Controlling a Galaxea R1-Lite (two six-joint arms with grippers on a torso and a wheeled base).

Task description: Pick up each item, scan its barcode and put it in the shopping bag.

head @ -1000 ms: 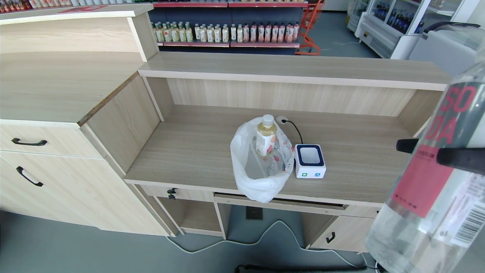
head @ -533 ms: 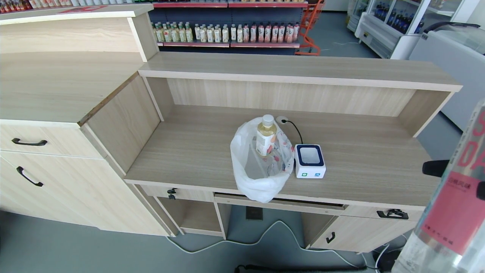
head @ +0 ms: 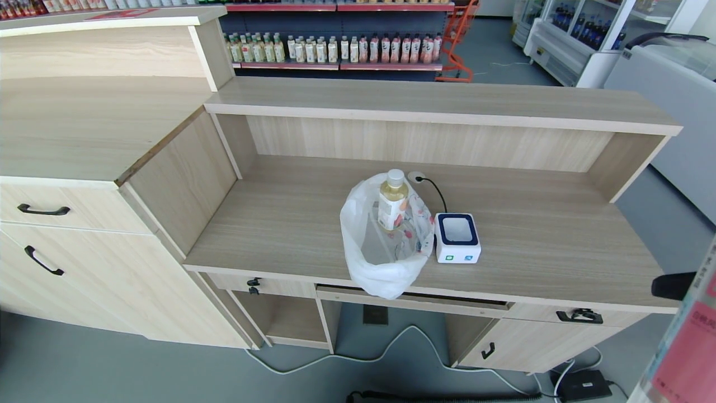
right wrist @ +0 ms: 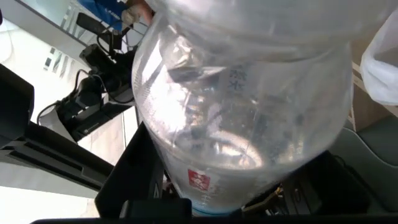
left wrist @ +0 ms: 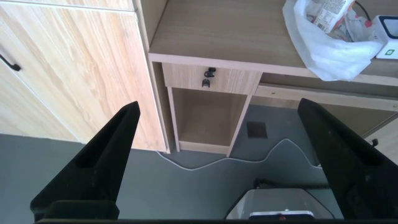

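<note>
So the soda bottle (head: 685, 358) sits way off to the right of the scanner (head: 457, 238) and closer to the robot, out past the front corner of the counter (head: 537, 235). It's leaning a bit off upright. The right gripper (head: 674, 285) is clamped around it, so that arm has to swing it left and forward to get the label over the scanner glass.

The bag (head: 358, 246) sits right against the scanner's left side with a tea bottle (head: 392, 201) standing in it.

The right wrist view gives you the clear bottle body up close, and the head view gives the pink label. I can't spot the barcode in either. The left gripper (left wrist: 217, 162) hangs spread wide and empty, well above counter height, left of the scanner.
</note>
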